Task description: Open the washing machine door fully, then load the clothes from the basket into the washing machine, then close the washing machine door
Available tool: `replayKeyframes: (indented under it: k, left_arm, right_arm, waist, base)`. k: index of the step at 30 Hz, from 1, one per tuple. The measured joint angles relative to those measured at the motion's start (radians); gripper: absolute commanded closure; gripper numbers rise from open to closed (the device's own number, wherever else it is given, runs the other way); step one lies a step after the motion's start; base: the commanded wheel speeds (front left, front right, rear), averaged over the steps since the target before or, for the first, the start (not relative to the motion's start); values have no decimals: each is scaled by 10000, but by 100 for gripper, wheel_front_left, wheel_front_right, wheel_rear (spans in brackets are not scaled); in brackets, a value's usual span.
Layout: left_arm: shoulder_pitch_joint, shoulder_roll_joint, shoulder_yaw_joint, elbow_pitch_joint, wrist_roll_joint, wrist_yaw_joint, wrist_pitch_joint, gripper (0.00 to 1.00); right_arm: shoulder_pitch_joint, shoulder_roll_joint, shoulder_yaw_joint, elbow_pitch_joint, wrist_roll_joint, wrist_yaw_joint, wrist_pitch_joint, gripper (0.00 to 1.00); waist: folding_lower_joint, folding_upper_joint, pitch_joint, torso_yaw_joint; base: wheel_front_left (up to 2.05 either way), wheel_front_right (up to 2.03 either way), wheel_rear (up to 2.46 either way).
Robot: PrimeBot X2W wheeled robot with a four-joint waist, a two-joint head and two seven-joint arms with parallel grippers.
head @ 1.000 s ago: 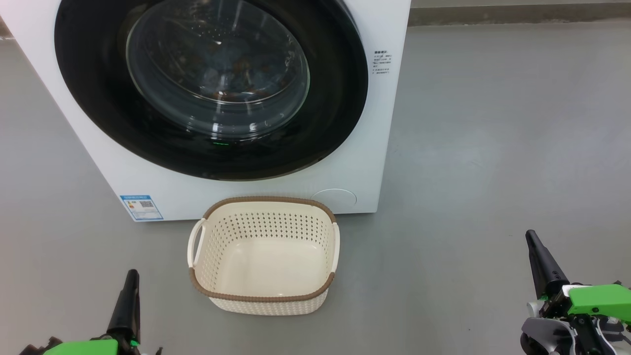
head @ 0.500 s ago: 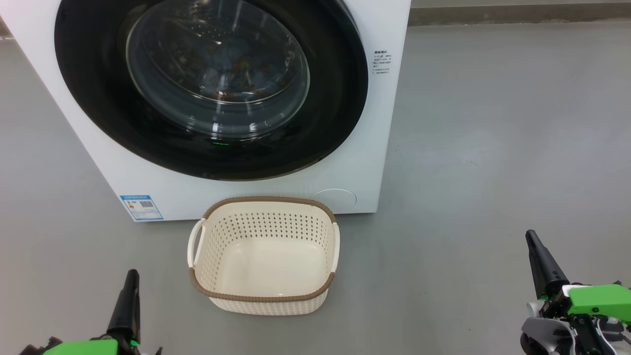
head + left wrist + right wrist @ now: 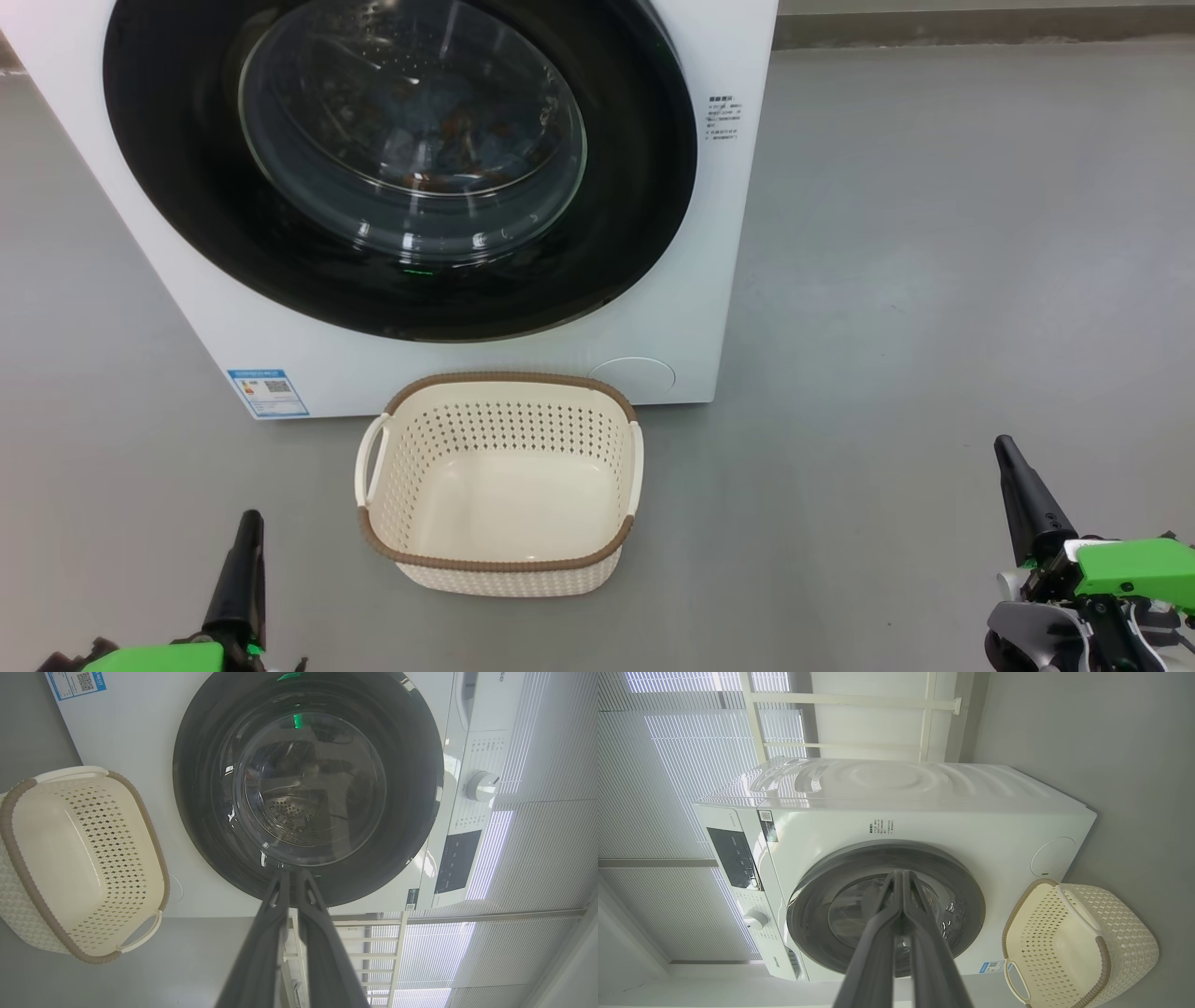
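Washing machine door (image 3: 187, 187) sitting closed, basket (image 3: 509, 377) empty; left hand (image 3: 250, 516), right hand (image 3: 1004, 444) hanging pinched together, empty. Probably finishing; next only retracting.

Fingers pressed together, the left pincer (image 3: 249, 527) sits left of the basket (image 3: 495, 564), the right pincer (image 3: 1008, 457) farther off to its right.

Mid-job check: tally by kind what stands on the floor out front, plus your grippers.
Washing machine: 1
Basket: 1
Grippers: 2 (left gripper, right gripper, fingers shut)
Total: 4
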State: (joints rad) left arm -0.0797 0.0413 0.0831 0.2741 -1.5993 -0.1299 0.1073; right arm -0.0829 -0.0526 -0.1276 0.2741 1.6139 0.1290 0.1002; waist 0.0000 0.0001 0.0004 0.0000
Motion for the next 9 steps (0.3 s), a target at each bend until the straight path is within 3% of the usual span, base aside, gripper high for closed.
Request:
replayKeyframes:
  k: [9]
  left_arm:
    - [0, 0, 0, 0, 0, 0, 0, 100]
  right_arm:
    - [0, 40, -4, 0, 0, 0, 2, 100]
  waist:
    - [0, 0, 0, 0]
  base:
    - [0, 0, 0]
